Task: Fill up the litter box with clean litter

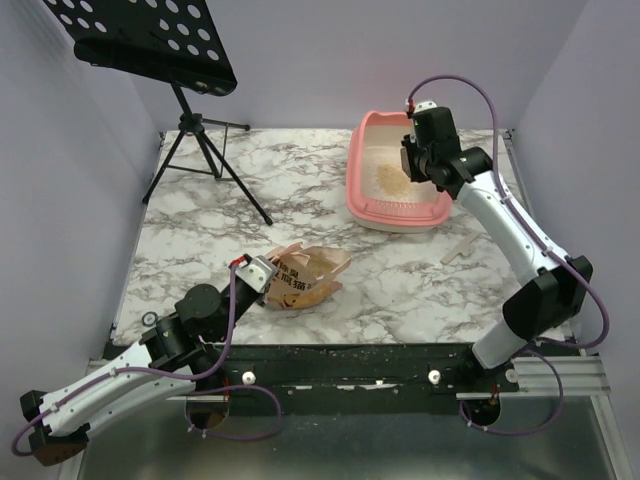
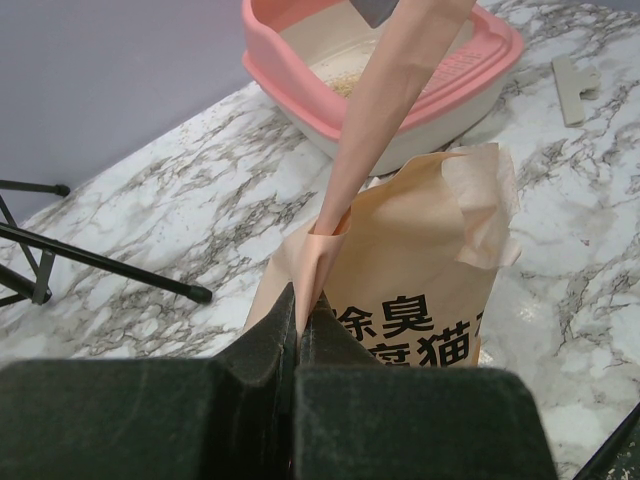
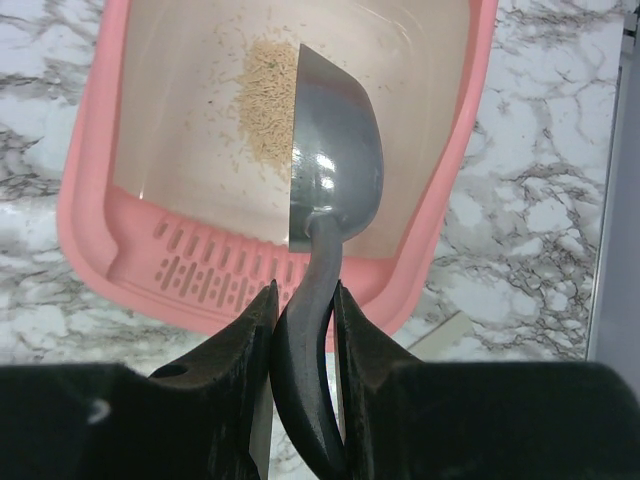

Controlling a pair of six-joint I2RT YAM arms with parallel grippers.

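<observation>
The orange-tan paper bag (image 2: 430, 260) bears bold black Chinese characters: "除臭" in the upper row. The row below is half hidden by the left gripper (image 2: 298, 305), with only "猫" readable.

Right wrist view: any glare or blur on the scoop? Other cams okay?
Right wrist: a bright glint on the bowl of the scoop, the dark right fingers near the lens soft, the clean litter in the litter box crisp. Left wrist: left fingers underexposed and blurred, print on the bag readable. Top external: even light, only soft shadows.
</observation>
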